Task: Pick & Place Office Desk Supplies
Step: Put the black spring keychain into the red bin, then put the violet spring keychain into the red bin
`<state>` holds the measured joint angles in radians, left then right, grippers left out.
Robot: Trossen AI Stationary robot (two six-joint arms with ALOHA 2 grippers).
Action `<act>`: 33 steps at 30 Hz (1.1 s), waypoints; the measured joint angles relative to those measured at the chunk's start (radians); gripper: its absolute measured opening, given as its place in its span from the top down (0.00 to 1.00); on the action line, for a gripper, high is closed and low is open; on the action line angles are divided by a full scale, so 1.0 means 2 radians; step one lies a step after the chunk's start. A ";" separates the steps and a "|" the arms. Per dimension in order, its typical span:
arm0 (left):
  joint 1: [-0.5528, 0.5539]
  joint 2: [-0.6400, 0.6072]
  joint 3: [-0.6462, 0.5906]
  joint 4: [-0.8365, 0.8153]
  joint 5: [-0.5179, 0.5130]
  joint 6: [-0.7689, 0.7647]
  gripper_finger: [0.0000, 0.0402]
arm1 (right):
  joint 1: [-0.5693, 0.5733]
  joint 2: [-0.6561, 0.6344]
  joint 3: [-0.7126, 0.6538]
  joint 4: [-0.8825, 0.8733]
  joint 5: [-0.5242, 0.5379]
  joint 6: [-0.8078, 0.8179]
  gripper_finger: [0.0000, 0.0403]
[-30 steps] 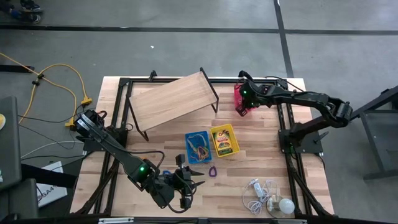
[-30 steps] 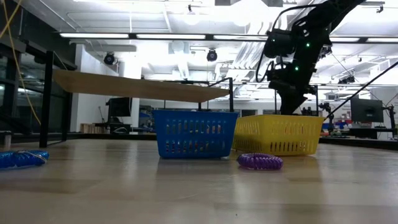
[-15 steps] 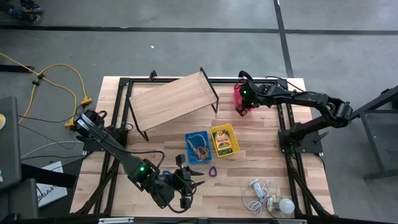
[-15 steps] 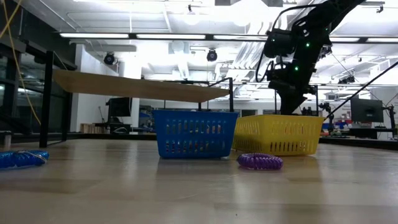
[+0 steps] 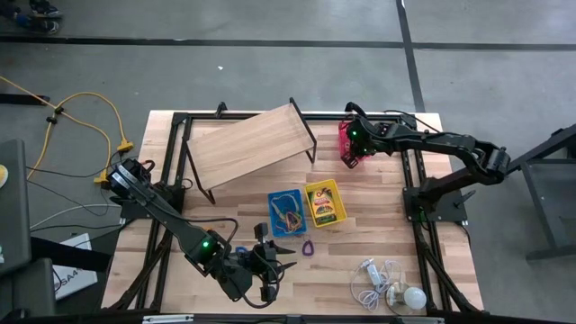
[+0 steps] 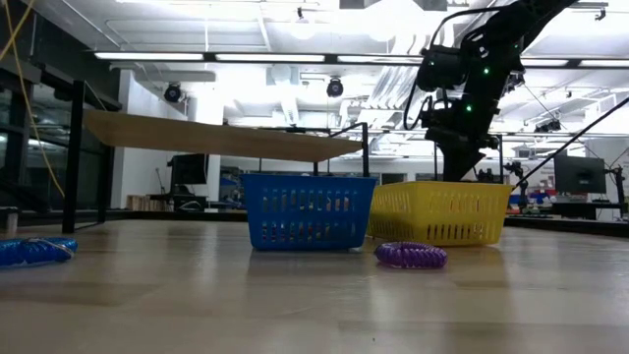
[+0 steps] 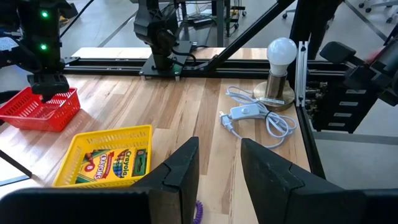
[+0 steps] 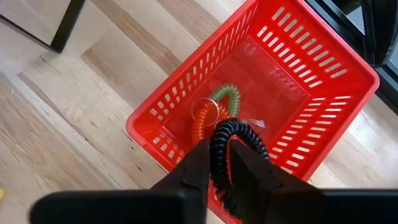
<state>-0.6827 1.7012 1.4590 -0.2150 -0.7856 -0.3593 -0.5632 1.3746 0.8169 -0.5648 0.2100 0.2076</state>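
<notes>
Hanging between the right hand's (image 8: pixel 219 163) fingers, a black coil (image 8: pixel 229 144) sits over the red basket (image 8: pixel 323 121) at the desk's (image 5: pixel 378 225) far right, so that it can drop in beside the orange coil (image 8: pixel 202 122) and green coil (image 8: pixel 226 94) already there. Those fingers are close together with the coil between them; whether they grip or have begun to let go, I cannot tell. Mid-desk, the yellow basket (image 5: pixel 311 193) holds the crayon box (image 5: pixel 325 208) and the blue basket (image 5: pixel 275 197) holds bands. A purple coil (image 5: pixel 308 247) lies loose nearby. Near left, the left hand (image 5: pixel 273 261) waits, fingers apart, empty.
</notes>
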 joint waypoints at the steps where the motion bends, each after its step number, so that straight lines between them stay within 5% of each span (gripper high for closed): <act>1: 0.000 0.000 0.000 0.000 0.000 0.000 0.72 | 0.000 0.000 0.000 0.000 0.000 -0.001 0.85; 11: 0.000 0.000 0.000 0.000 0.000 0.000 0.72 | 0.000 0.000 0.000 0.000 0.015 0.001 0.66; 26: 0.000 0.000 0.000 0.000 0.000 0.000 0.72 | 0.002 0.000 0.000 0.011 -0.030 -0.002 0.65; 33: 0.000 0.000 0.000 0.000 0.000 0.000 0.72 | 0.052 0.000 0.000 0.058 -0.056 -0.002 0.65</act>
<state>-0.6827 1.7012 1.4590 -0.2150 -0.7856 -0.3592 -0.4589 1.3750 0.8169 -0.4494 0.0977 0.2033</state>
